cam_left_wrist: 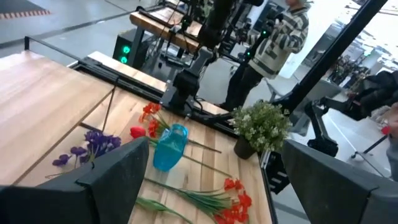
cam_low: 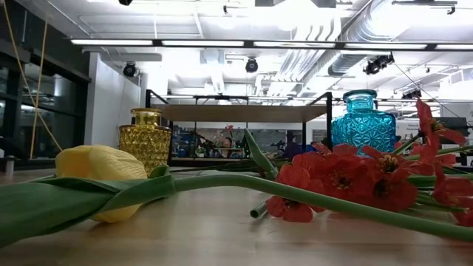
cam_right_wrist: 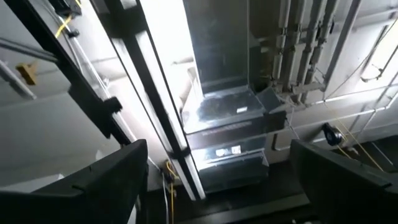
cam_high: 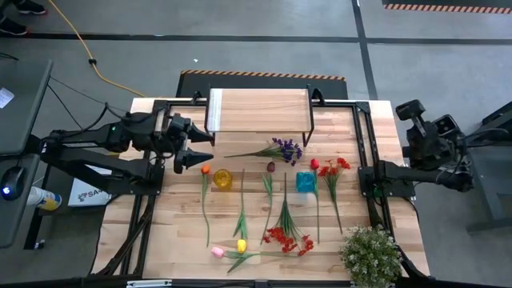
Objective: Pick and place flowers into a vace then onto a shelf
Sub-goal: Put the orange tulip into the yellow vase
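Observation:
Several flowers lie flat on the wooden table: a purple spray, an orange tulip, a dark tulip, a red tulip, red blossom sprays, and a pink tulip beside a yellow tulip. A yellow vase and a blue vase stand upright among them. The shelf stands at the far edge. My left gripper hovers open at the shelf's left end, pointing toward the table's right edge. My right gripper is open, raised at the table's right edge and pointing up at the ceiling.
A bushy potted plant stands at the near right corner. Black frame rails run along the table's left and right sides. A person stands beyond the table's right side. Bare wood lies near the front edge at the left.

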{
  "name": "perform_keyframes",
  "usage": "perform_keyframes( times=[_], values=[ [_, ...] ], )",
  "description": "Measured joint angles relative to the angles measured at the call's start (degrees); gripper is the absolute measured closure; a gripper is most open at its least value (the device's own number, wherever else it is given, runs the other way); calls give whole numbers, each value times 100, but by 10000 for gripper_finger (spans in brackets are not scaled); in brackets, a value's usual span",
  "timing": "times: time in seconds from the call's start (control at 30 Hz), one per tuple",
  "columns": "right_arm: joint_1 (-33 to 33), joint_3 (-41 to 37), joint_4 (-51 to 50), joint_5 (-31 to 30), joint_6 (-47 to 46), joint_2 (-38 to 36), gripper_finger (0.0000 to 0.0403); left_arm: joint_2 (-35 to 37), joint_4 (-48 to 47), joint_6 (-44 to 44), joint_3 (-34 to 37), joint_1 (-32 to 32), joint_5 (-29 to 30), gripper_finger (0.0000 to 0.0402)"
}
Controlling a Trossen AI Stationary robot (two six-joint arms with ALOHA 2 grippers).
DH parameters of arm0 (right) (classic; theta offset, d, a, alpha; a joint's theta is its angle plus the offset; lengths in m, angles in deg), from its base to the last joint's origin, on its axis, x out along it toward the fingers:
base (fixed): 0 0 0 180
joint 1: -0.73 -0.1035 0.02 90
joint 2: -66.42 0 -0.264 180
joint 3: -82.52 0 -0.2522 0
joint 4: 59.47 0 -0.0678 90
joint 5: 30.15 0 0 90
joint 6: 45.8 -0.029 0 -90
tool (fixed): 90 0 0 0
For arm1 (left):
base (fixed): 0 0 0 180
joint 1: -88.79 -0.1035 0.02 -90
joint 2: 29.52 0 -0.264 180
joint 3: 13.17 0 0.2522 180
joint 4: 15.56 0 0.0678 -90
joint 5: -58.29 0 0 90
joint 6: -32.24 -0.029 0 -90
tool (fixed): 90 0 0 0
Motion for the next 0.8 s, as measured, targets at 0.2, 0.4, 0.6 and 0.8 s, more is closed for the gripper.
perform_keyframes(
  times=[0.2, 0.4, 0.6, 0.8],
  values=[
    [0, 284, -454, 0, 3, 283, 20, 40, -240, 447, -2, 0, 1, 2],
    [-1, 916, -1238, 0, 184, 964, 20, 102, -621, 805, -4, 0, 16, 2],
    [0, 1925, -2502, -128, 525, 1780, 20, 244, -1325, 1337, -7, 0, 51, 3],
    [0, 3173, -4398, -695, 751, 2491, 20, 344, -2255, 2045, -9, 0, 60, 3]
  ],
)
